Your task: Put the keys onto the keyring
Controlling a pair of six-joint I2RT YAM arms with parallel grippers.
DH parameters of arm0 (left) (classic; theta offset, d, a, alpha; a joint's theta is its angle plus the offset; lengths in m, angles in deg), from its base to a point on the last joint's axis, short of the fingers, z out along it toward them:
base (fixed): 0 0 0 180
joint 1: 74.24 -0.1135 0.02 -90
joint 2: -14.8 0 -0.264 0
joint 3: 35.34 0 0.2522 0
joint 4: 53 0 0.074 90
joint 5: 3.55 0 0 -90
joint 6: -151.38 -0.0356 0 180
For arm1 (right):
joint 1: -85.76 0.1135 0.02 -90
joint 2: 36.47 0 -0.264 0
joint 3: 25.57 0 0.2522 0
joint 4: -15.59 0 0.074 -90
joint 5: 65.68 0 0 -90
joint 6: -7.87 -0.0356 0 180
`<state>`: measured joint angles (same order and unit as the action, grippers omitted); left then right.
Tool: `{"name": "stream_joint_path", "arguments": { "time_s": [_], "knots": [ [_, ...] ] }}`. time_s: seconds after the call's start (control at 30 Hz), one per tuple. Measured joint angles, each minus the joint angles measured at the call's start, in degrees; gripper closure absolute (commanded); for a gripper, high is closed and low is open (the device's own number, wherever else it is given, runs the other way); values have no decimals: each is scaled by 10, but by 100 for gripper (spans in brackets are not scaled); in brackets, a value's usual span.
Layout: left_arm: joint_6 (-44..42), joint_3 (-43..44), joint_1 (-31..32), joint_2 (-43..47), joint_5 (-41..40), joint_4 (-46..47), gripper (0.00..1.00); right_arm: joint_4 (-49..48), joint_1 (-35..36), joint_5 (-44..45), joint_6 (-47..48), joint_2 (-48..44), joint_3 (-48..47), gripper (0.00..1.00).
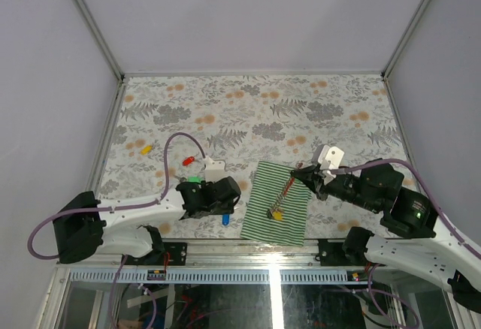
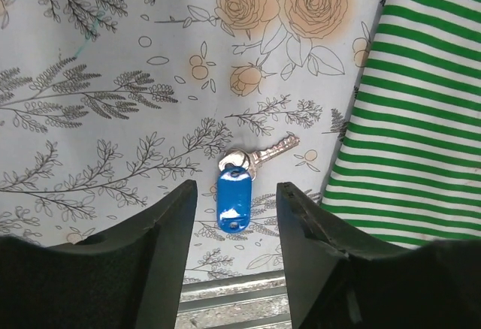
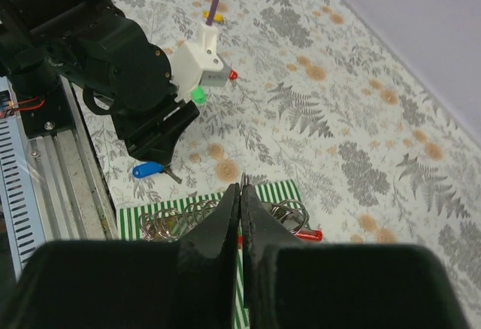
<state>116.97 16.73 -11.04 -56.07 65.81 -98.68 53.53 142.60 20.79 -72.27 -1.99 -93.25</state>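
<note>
- Blue key: lies flat on the table near its front edge, just beside the cloth and not on it.
- Axis: in the left wrist view the tag's long axis runs along the fingers. The blade angles off from the tag's far end, pointing away and toward the cloth.
- Left gripper: jaws apart, one on each side of the tag, touching nothing and holding nothing.
- Step in hand, as judged: picking up the blue key. Lower squarely and close across the tag's narrow width. Grip the plastic rather than the thin blade, leaving the head hole free for threading. A high closure risks skidding the key along the table.
- Keyring: hangs from the right gripper, above the cloth.
- Right gripper: closed tight at the keyring's upper end. It holds the keyring.
</note>
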Motion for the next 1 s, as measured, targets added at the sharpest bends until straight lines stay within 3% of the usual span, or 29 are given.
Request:
{"name": "stream_joint_path", "arguments": {
  "time_s": [0.37,0.67,1.0],
  "knots": [
    [87,49,31,-86,-28,-21,52,34,0,12,-44,-11,0,100],
    [173,168,68,-197,-96,-129,54,38,0,12,-63,-21,1,100],
    [220,172,77,-223,-108,-170,62,39,0,11,-65,-21,10,100]
  ]
}}
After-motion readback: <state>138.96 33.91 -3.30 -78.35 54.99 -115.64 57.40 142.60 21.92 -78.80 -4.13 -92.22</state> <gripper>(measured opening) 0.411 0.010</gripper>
